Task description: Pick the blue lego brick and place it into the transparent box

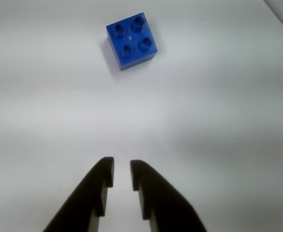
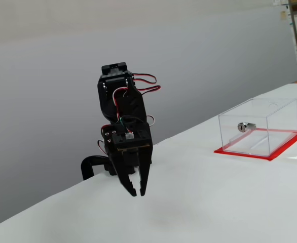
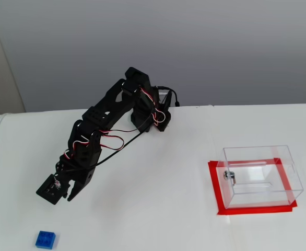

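Note:
The blue lego brick [image 1: 132, 41] lies studs up on the white table, ahead of my gripper [image 1: 122, 169] in the wrist view, with a wide stretch of bare table between them. Its two black fingers stand a narrow gap apart and hold nothing. In a fixed view the gripper [image 3: 64, 197] hangs above the table, up and right of the brick [image 3: 45, 239] near the bottom left corner. The transparent box [image 3: 260, 178] stands far to the right on its red base [image 3: 215, 188]. The other fixed view shows the gripper [image 2: 138, 193] pointing down and the box [image 2: 260, 126], but not the brick.
A silver lock cylinder [image 2: 244, 126] sits in the box's wall. The arm's base is clamped at the table's far edge [image 3: 153, 117]. A grey wall rises behind the table. White tabletop stretches between arm and box.

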`<state>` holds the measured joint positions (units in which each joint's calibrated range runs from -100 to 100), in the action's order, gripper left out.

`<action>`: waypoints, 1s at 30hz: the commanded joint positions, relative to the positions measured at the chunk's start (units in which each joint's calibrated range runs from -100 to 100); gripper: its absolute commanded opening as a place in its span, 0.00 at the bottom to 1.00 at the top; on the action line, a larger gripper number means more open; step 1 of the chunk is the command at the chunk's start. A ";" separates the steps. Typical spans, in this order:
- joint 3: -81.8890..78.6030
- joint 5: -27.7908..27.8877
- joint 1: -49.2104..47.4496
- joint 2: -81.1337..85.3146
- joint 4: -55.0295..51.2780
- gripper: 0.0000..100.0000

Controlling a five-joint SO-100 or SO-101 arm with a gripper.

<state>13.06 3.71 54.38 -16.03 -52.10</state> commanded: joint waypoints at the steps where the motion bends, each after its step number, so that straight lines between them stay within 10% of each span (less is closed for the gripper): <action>1: 8.55 0.62 0.44 -0.99 0.92 0.12; 30: 30.25 0.41 1.18 -21.44 12.93 0.26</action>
<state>38.57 4.10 54.49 -38.18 -42.67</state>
